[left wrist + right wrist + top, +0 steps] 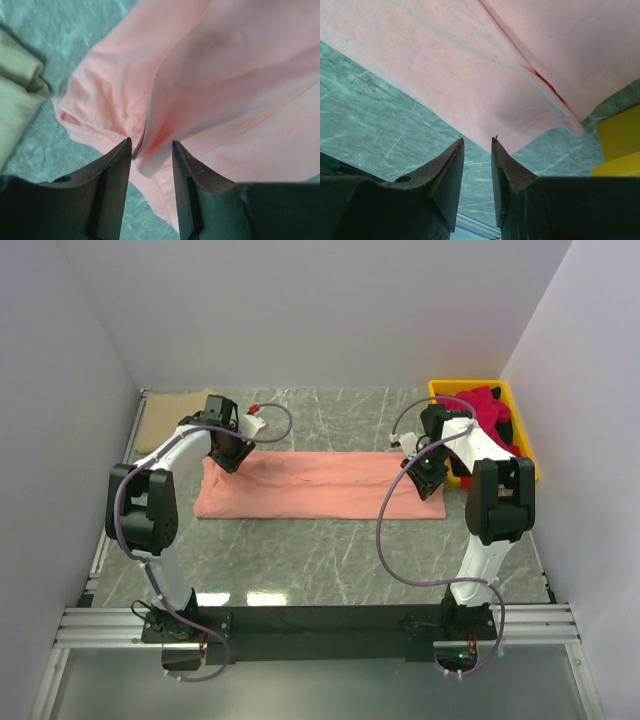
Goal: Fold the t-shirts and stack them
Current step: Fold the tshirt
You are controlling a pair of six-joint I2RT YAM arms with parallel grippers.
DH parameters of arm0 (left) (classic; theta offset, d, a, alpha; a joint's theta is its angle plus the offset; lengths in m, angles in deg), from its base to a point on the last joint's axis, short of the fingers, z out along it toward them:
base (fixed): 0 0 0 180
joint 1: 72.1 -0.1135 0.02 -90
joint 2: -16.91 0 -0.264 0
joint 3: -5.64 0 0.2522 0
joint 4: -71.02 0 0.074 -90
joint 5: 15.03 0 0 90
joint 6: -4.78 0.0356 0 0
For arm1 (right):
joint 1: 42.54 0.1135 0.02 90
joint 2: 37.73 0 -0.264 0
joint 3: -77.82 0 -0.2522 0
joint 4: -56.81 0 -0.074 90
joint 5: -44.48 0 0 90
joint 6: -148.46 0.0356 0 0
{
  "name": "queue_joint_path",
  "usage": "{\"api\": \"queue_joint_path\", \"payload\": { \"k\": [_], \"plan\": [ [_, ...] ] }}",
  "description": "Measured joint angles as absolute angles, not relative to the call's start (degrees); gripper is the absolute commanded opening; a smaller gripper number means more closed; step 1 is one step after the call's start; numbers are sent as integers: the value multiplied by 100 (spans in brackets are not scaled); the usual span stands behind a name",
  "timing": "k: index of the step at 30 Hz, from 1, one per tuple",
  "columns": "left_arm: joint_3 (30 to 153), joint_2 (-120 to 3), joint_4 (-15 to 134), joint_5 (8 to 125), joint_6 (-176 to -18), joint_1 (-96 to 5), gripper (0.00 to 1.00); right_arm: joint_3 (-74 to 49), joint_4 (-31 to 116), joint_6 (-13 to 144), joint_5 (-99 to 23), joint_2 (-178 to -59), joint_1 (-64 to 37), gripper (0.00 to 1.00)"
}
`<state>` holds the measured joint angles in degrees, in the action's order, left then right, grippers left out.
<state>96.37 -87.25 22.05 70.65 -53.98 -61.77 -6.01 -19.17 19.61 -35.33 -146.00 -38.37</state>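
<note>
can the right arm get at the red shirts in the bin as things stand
Probably yes: red shirts lie uncovered in the bin beside the right gripper; nothing stands between them.

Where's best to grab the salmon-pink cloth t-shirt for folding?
Pinch the salmon-pink cloth t-shirt at its two short ends, coming down from above: it lies flat as a long strip across the grey-green marbled table, so probably only the edges offer liftable cloth.

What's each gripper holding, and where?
Left gripper holds nothing, its fingers parted over a fold of the salmon-pink t-shirt near its left end. Right gripper: tips at its edge, grip unclear.
</note>
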Motion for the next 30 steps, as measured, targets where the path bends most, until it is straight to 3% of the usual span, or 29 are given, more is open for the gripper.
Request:
{"api": "queue_joint_path", "payload": {
  "k": [11,21,30],
  "plan": [
    [10610,-9505,1628,6269,-5411,-6385,45,-601,-1921,1937,-3535,-14600,-3837,36],
    [10649,-9667,1622,6311,-5400,-6591,47,-601,-1923,1900,-3533,-14600,-3837,36],
    [10999,-10067,1622,6228,-5271,-6549,41,-601,-1921,1876,-3537,-14600,-3837,36]
  ]
}}
